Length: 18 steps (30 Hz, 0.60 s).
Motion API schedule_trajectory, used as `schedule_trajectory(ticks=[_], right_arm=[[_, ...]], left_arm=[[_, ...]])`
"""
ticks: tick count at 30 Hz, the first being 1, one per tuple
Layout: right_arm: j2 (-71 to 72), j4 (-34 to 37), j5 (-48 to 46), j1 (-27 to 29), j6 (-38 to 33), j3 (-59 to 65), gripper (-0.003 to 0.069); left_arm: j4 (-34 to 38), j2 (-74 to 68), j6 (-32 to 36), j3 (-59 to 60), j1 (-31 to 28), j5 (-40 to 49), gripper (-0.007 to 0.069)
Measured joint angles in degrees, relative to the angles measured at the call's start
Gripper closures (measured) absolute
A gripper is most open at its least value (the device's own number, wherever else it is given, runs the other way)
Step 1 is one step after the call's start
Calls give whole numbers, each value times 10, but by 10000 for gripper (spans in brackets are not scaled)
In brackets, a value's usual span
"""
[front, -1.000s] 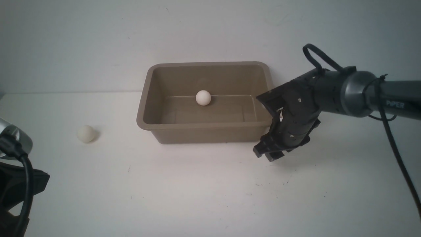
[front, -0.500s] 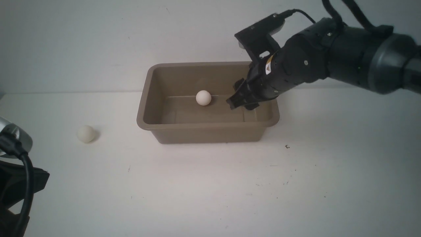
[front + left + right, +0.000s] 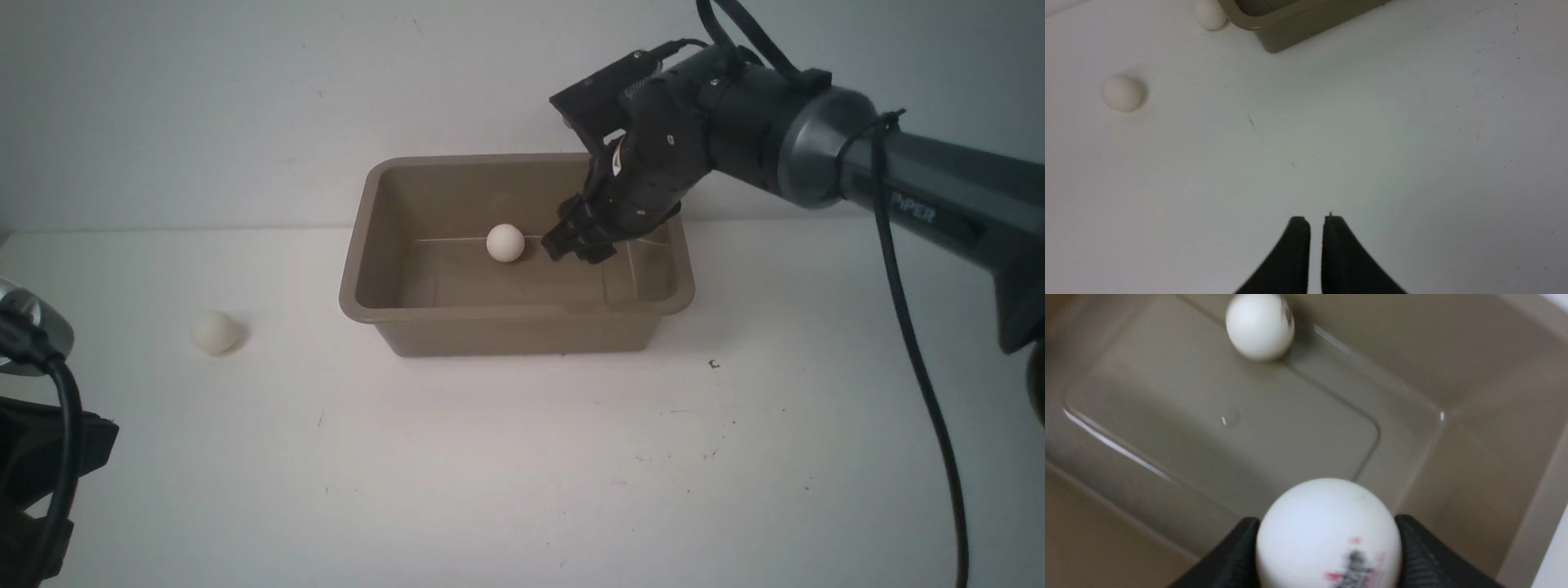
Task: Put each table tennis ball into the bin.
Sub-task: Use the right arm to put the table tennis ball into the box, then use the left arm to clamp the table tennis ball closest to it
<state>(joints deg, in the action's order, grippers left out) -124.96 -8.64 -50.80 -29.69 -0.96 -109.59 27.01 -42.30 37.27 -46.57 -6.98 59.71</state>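
The tan bin (image 3: 359, 306) stands at the table's middle back. One table tennis ball (image 3: 504, 242) rests on its floor near the far wall. My right gripper (image 3: 575, 245) hangs inside the bin just right of that ball, shut on a ball with a dark and red logo (image 3: 1327, 531). The resting ball (image 3: 1259, 326) shows beyond it. Another ball (image 3: 215, 332) lies on the table left of the bin. In the left wrist view this ball (image 3: 1122, 93) shows, and a further ball (image 3: 1209, 14) against the bin's outer corner (image 3: 1274, 30). My left gripper (image 3: 1311, 218) is shut and empty over bare table.
The white table (image 3: 522, 457) meets a white wall just behind the bin. My left gripper and its cable (image 3: 49, 441) fill the near left corner. The right arm (image 3: 898, 196) reaches in from the right above the table, its cable (image 3: 922, 367) hanging down.
My right gripper rose from the table at the bin's near right corner, swung over the rim and came down inside the bin, then edged left toward the resting ball. The balls on the table stayed put.
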Motion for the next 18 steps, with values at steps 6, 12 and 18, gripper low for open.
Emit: schedule_trajectory(ticks=[6, 12, 18], right_arm=[[3, 0, -47, 2, -2, -5, 154], [70, 14, -61, 2, -13, -5, 148], [208, 58, -103, 2, -9, -6, 172]], left_arm=[[-11, 0, -21, 0, 0, -34, 498], [-93, -44, -63, 0, 0, -159, 391], [-124, -207, -126, -1, 0, -281, 344]])
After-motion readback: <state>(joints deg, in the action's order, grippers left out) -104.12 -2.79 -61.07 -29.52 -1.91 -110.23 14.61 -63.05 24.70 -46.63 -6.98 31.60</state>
